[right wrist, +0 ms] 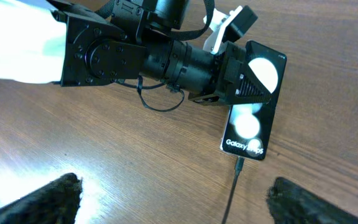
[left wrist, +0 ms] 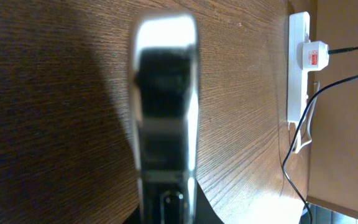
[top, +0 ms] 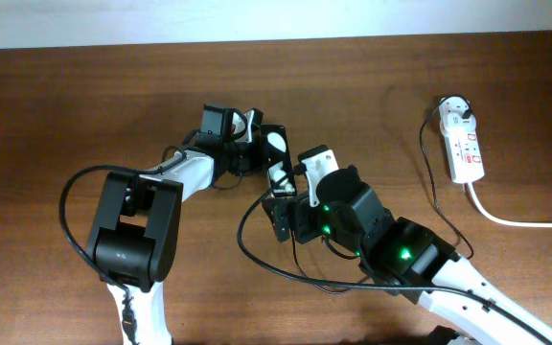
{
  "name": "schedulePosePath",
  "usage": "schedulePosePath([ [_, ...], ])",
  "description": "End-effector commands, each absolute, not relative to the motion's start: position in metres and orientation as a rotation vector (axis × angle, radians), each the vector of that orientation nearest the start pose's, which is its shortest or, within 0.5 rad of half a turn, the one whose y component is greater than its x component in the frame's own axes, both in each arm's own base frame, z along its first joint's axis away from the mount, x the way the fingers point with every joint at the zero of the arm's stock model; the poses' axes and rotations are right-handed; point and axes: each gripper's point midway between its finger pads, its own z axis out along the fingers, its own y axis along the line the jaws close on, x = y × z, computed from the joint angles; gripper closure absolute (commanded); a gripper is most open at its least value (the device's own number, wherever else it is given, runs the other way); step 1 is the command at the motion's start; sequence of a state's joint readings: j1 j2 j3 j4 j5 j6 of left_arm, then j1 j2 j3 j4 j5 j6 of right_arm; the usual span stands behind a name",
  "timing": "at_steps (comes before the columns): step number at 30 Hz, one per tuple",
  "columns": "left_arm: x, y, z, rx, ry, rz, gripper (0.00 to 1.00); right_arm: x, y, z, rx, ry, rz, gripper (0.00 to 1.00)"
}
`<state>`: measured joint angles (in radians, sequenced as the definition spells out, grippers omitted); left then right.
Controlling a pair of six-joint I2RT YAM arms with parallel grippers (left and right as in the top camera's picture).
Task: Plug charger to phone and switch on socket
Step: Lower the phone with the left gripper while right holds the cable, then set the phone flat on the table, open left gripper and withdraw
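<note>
Left gripper [right wrist: 248,78] is clamped on the upper end of the phone [right wrist: 248,124], a Galaxy handset by the white lettering. The lettered lower edge points out toward the right arm, presumably so the port end stays steady and reachable. In the left wrist view the phone shows only as a blurred silver-edged bar close to the lens. Whether it lies flat on the wooden table [top: 65,105] or is lifted a little, I cannot tell. The charger [right wrist: 232,193] runs as a thin black cable up the middle of the right wrist view. Its plug tip [right wrist: 238,163] touches the phone's lower edge just under the lettering. It looks at or in the port, but full seating cannot be judged. Right gripper [right wrist: 174,186] hangs just short of that end, its two dark fingers wide apart with the cable between them, gripping nothing that shows. From overhead both arms meet mid-table. The power strip [top: 466,151] lies well apart, near the right edge, with the charger's white adapter [top: 458,113] already seated at its far end and the thick white cord [top: 516,218] trailing off right. The strip's switch positions are too small to read. Judgement: the plugging step looks nearly or fully done, and the switch remains. The right arm, nearer the strip and free, seems the likelier one for it, while the left holds the phone so the plug is not dragged out.
</note>
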<state>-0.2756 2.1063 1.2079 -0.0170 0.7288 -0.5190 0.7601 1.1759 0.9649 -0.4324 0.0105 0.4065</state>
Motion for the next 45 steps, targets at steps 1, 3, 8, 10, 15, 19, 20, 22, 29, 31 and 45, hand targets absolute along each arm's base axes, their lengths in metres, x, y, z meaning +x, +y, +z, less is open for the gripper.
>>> schedulePosePath([
  [1,0.432,-0.235,0.016,0.019,2.579,-1.173,0.92,0.270,0.253,0.224,-0.398,2.236,0.623,0.01],
  [3,0.434,-0.232,0.013,0.008,2.584,-1.147,0.92,0.269,0.252,0.216,-0.403,2.263,0.609,0.01],
  [8,0.434,-0.228,0.009,-0.016,2.603,-1.103,0.86,0.271,0.254,0.197,-0.414,2.322,0.576,0.01],
  [10,0.435,-0.226,0.007,-0.022,2.607,-1.088,0.84,0.271,0.254,0.196,-0.415,2.326,0.574,0.01],
  [15,0.434,-0.222,0.003,-0.042,2.627,-1.054,0.76,0.271,0.254,0.196,-0.415,2.326,0.574,0.01],
  [19,0.435,-0.221,0.002,-0.047,2.627,-1.040,0.64,0.271,0.254,0.196,-0.415,2.325,0.574,0.01],
  [20,0.436,-0.219,0.001,-0.053,2.629,-1.023,0.61,0.271,0.254,0.196,-0.415,2.326,0.574,0.01],
  [22,0.436,-0.219,0.001,-0.055,2.628,-1.020,0.55,0.271,0.254,0.196,-0.415,2.325,0.574,0.01],
  [29,0.436,-0.219,0.001,-0.055,2.628,-1.018,0.33,0.271,0.254,0.196,-0.415,2.326,0.574,0.01],
  [31,0.438,-0.213,-0.004,-0.079,2.641,-0.959,0.23,0.271,0.254,0.196,-0.415,2.325,0.574,0.01],
  [45,0.453,-0.179,-0.018,-0.179,2.645,-0.702,0.01,0.271,0.254,0.196,-0.415,2.326,0.574,0.01],
])
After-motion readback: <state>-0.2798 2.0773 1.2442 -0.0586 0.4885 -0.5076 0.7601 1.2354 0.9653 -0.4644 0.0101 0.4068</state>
